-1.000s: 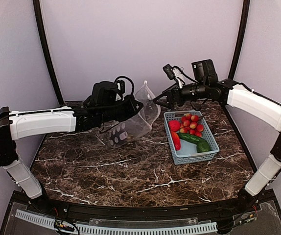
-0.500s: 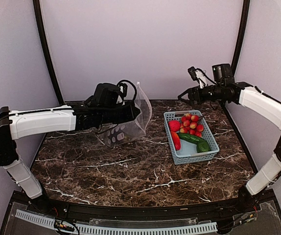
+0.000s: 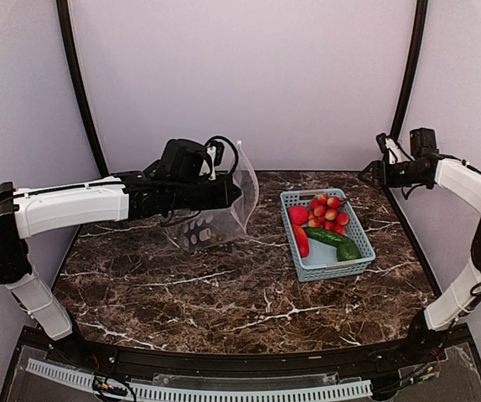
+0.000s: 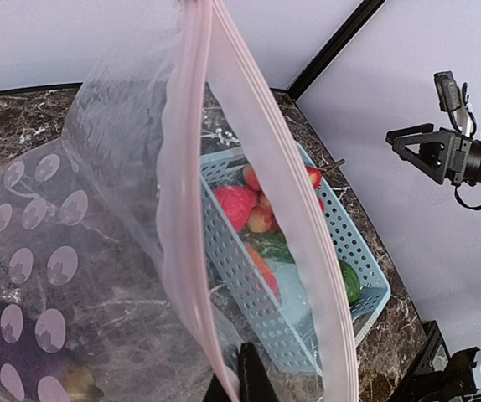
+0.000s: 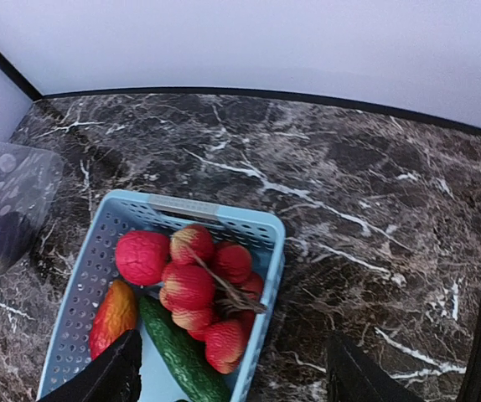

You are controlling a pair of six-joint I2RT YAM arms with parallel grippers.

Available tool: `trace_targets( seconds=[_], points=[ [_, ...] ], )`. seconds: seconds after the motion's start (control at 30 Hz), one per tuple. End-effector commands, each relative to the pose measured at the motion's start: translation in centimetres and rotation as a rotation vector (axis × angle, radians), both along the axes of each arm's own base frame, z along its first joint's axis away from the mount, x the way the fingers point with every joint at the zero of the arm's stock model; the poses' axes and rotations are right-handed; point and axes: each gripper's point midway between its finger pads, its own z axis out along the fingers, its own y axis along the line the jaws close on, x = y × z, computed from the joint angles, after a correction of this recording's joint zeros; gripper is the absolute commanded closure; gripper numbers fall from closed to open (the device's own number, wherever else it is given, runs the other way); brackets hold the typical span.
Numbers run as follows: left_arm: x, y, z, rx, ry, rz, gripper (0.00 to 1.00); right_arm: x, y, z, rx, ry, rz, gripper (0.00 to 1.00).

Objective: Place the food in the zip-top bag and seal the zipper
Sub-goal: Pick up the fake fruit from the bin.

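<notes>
surface: dark marble table (image 3: 224, 293) | on it: light-blue lattice basket (image 3: 338, 268), right of centre

Bright, even light; soft shadows

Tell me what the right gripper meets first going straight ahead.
Most likely the light-blue basket, around the berry cluster and cucumber, framed between the open jaws of the right gripper in its wrist view; depth is unclear, so the exact contact point is uncertain.
</notes>
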Motion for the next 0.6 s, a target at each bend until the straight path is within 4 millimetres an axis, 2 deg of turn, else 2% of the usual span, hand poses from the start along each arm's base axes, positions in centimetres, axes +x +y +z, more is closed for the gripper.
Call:
trace_targets(
  seconds=[0.0, 0.1, 0.3, 0.57],
  points=[
    [-0.2, 0.0, 1.3, 0.018, -0.017, -0.038, 0.99, 0.3, -1.9, -3.9, 0.022, 0.113, -0.024, 0.28],
    [-0.3, 0.0, 1.3, 0.028, -0.019, -0.044, 0.99, 0.5, -1.9, -5.8, 0.046, 0.164, -0.008, 0.28],
    [-0.5, 0.2, 1.2, 0.032, -0.014, -0.046, 0.99, 1.0, -1.0, -7.3, 0.129, 0.223, 0.026, 0.28],
    [-0.7, 0.2, 0.6, 0.031, 0.004, -0.048, 0.99, 2.2, -0.5, -7.7, 0.176, 0.235, 0.054, 0.44]
  ],
)
